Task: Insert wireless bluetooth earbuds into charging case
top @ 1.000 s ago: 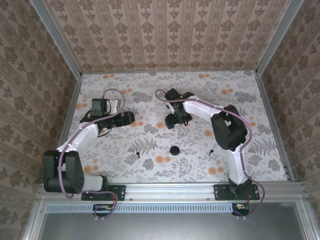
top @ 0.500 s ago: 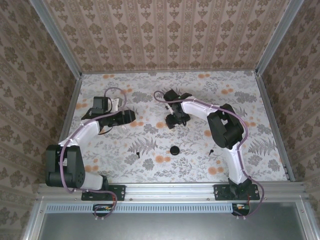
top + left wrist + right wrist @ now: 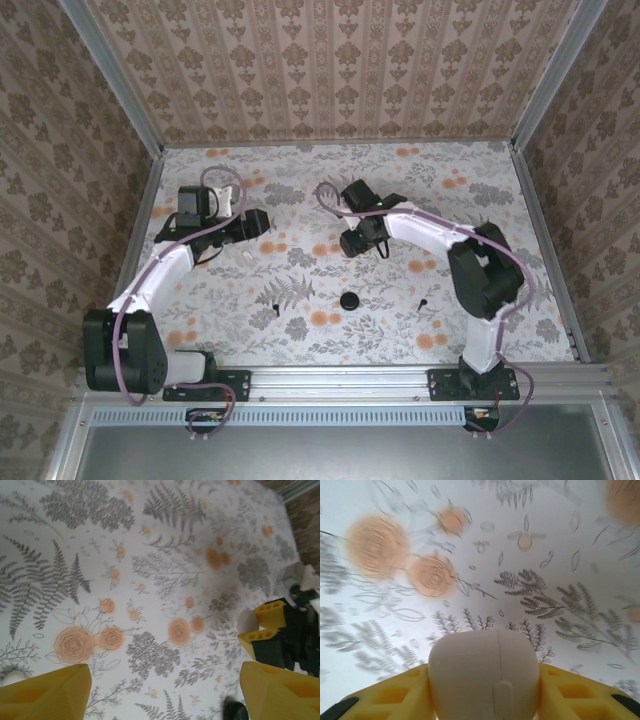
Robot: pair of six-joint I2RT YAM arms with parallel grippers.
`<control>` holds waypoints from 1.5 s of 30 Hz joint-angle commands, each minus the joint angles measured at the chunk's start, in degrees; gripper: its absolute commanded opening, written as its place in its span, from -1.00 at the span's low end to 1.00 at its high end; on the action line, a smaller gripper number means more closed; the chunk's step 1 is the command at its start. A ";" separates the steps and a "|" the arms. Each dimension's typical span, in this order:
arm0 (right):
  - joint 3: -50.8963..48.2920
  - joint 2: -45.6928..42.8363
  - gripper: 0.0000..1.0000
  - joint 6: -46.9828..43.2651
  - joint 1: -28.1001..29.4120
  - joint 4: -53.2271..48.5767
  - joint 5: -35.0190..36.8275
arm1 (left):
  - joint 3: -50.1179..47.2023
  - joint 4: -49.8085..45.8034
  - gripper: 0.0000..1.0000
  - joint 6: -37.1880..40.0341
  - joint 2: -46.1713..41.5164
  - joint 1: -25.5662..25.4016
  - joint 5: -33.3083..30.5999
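right gripper (image 3: 485, 702) is pinching the white charging case (image 3: 482, 665) around mid-table. left gripper (image 3: 165, 685) is spread wide, far left. left earbud (image 3: 275, 308) and right earbud (image 3: 424, 302) lie loose on the table (image 3: 500, 200), nearer, well apart.

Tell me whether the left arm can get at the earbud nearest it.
Probably yes: the left claw is open and empty, the earbud lies on bare cloth, and the right claw, shut on the charging case, stands aside.

Shows a white table surface printed with grey ferns and orange flowers (image 3: 560, 300). Carries a small round black object (image 3: 349, 300) near the middle, toward the near edge. Meets a grey metal rail (image 3: 340, 378) there, beige patterned wallpaper walls (image 3: 340, 70) elsewhere.
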 commanded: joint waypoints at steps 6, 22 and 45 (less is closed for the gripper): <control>-7.43 -18.81 -0.11 -8.91 5.65 13.50 -6.91 | 4.65 -0.58 0.55 -5.06 -6.23 -3.97 8.06; -9.51 -27.88 -0.20 -17.28 13.87 18.60 -2.10 | 9.19 -2.16 0.49 -5.62 -6.57 -19.56 13.84; -9.87 -28.89 -0.10 -14.78 15.55 19.19 1.77 | 9.77 -2.51 -0.87 -3.53 -1.88 -22.14 15.25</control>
